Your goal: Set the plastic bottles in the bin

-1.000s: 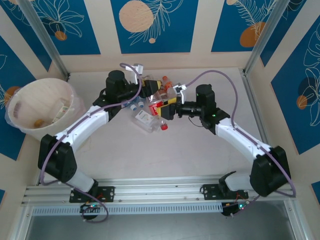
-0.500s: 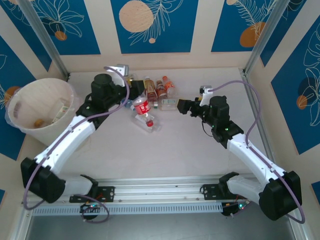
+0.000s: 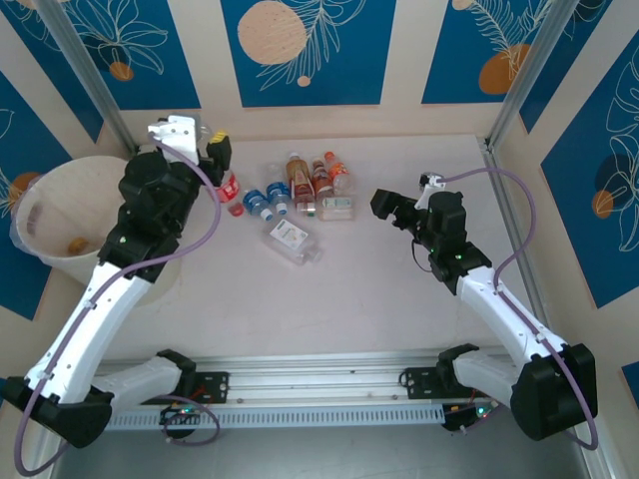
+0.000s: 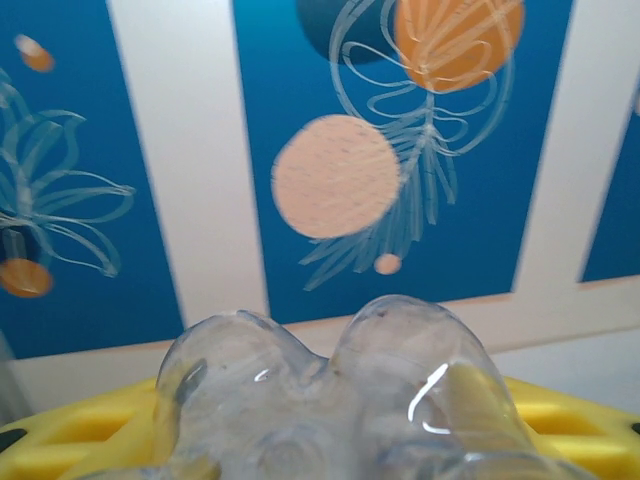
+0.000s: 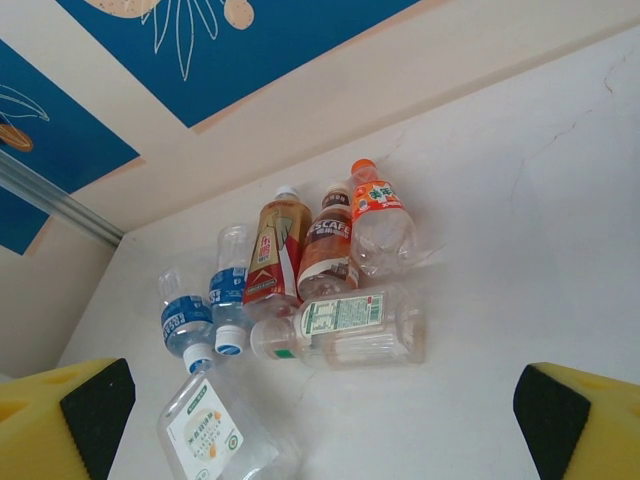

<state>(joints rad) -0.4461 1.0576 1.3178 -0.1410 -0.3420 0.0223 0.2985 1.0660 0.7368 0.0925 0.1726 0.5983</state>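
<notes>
Logged held bottle [image 3: 228, 188], red label, clamped base-first in left end effector [image 3: 219, 160], at 10 o'clock of tabletop [image 3: 379, 299], near bin [image 3: 48, 263].
Judged best to carry toward 9 o'clock, clear liner rim, release only over bin's middle.
Found right end effector [image 3: 394, 208] gaping wide, empty, at 2 o'clock.
Bin contents: noted small orange-tinted piece [image 3: 77, 244]; rest hidden by arm.
Found loose bottles [image 5: 320, 270] clustered at 12 o'clock.

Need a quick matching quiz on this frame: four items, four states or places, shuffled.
1 left jaws
2 right jaws
3 bin
4 orange-capped bottle

A open, empty
B lying on the table
C closed on a clear bottle
D far left of the overhead view

Pairs: 1-C, 2-A, 3-D, 4-B
</notes>
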